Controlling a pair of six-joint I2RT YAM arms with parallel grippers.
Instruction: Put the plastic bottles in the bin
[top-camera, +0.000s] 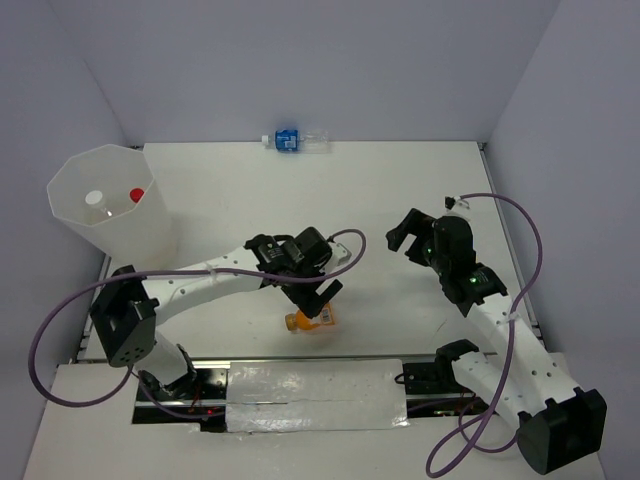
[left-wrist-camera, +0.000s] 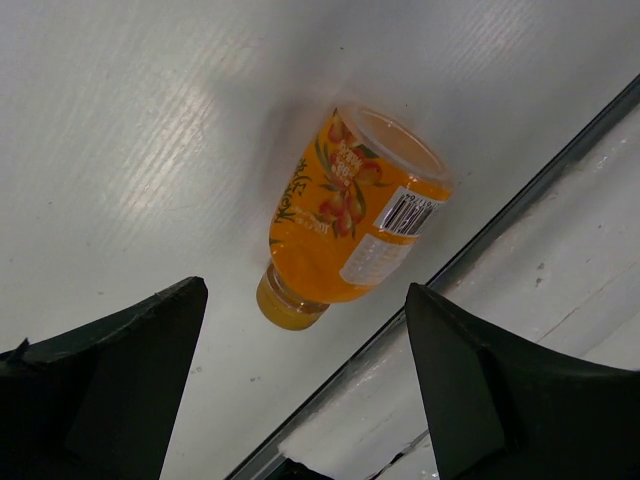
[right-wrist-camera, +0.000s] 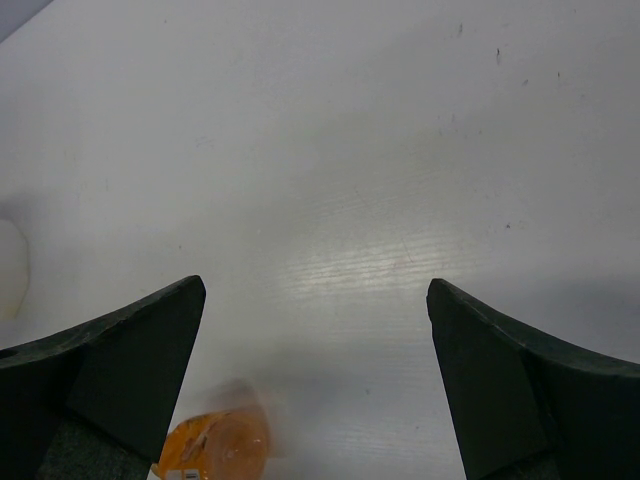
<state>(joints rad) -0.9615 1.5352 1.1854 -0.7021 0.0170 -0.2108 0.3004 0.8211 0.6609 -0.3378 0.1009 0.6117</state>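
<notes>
Hovering above the orange bottle (left-wrist-camera: 345, 225), left hand (top-camera: 318, 298) spread; not touching.

The orange juice bottle (left-wrist-camera: 345, 225) is clear, glossy plastic with a smooth printed label wrapped round it. The white tabletop (left-wrist-camera: 150, 120) has a matt face with fine parallel ribbing and a soft sheen where the light falls. The jaws of the left gripper (left-wrist-camera: 305, 290) and of the right gripper (right-wrist-camera: 315, 285) look like dark, matt plastic with a slightly grainy face; the bin (top-camera: 120, 225) is smooth, translucent white plastic, and the cables (top-camera: 34, 350) wear a smooth purple sheath.
</notes>
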